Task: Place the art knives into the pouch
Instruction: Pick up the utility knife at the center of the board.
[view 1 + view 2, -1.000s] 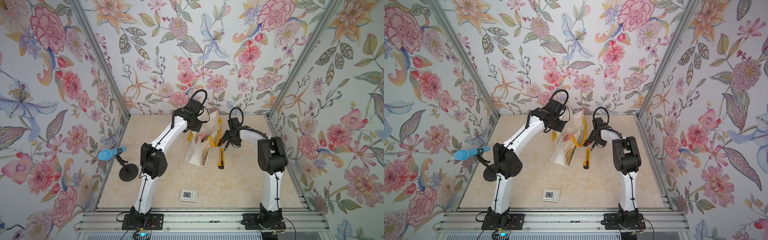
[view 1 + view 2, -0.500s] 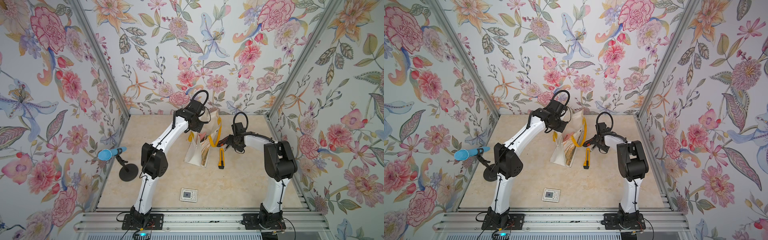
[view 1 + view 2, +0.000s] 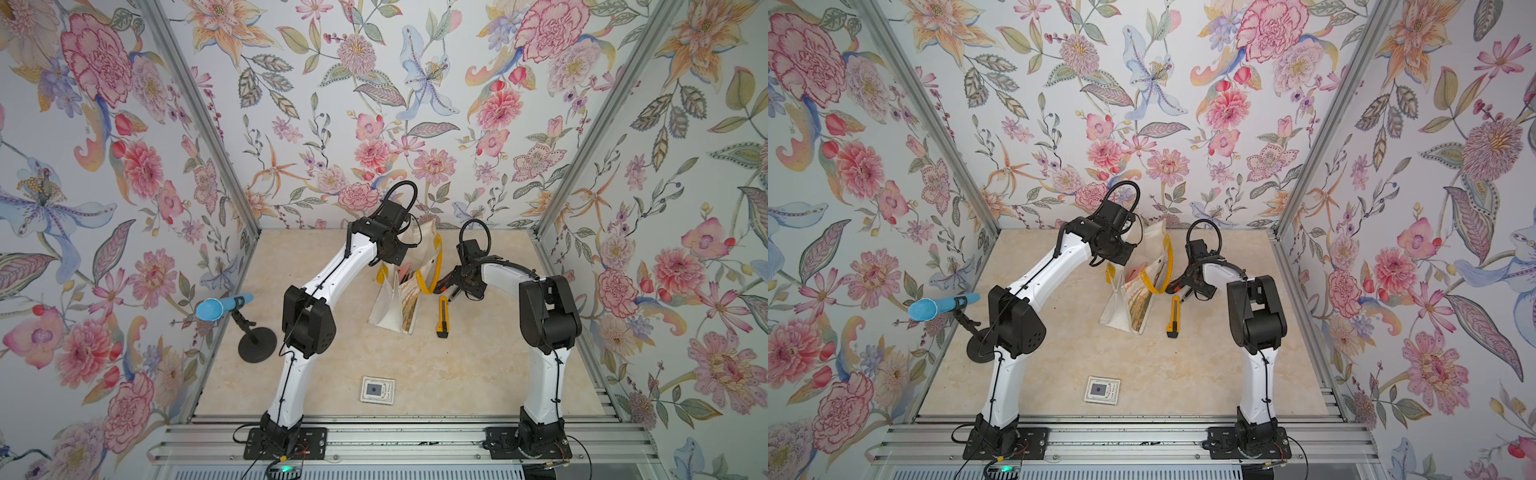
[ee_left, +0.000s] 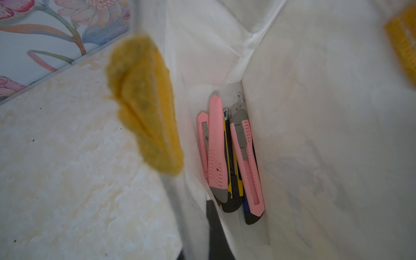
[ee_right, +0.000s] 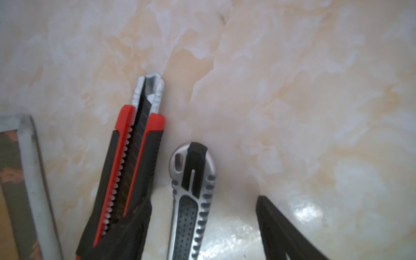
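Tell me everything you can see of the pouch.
The pouch is an off-white canvas tote with two yellow woven handles, one face plain, the other printed in golden tones. It stands on the marbled table, mouth up and open, its rim pinched by the shut left gripper. Seen from the left wrist, its pale inside holds several cutters, pink, yellow-black and blue, lying together at the bottom.

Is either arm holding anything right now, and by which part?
The left gripper pinches the bag by its top edge, near a yellow handle. The right gripper holds nothing: its open jaws straddle a silver knife on the table.
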Available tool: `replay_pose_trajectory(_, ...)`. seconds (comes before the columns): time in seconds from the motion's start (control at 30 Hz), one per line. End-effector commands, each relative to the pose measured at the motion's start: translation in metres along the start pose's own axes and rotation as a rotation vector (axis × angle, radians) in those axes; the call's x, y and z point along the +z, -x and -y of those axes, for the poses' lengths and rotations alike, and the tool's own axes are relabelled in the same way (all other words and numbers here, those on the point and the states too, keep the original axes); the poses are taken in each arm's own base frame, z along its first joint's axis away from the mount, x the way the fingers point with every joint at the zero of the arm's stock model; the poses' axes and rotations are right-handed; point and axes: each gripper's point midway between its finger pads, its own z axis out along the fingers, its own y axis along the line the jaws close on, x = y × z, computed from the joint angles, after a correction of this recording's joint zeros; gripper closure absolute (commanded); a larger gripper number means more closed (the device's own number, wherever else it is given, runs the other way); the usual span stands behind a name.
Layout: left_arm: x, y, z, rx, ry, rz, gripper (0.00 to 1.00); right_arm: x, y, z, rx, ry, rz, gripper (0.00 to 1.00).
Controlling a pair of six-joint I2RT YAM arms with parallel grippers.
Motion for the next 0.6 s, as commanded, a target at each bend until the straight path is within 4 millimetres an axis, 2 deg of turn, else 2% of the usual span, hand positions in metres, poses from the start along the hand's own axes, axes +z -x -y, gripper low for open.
replay_pose_trajectory(0.0,0.011,-0.019,0.004,0.020,0.015,-0.071,1.00,0.010,-0.023,0.018,-0.082,-0.134,-0.067,0.24)
replay_pose_trajectory(0.33,0.013,-0.020,0.004,0.022,0.016,-0.074,1.00,0.023,-0.034,0.030,-0.057,-0.165,-0.111,0.25)
replay_pose_trajectory(0.57,0.014,-0.024,0.003,0.024,0.025,-0.085,1.00,0.028,-0.032,0.027,-0.064,-0.202,-0.140,0.42)
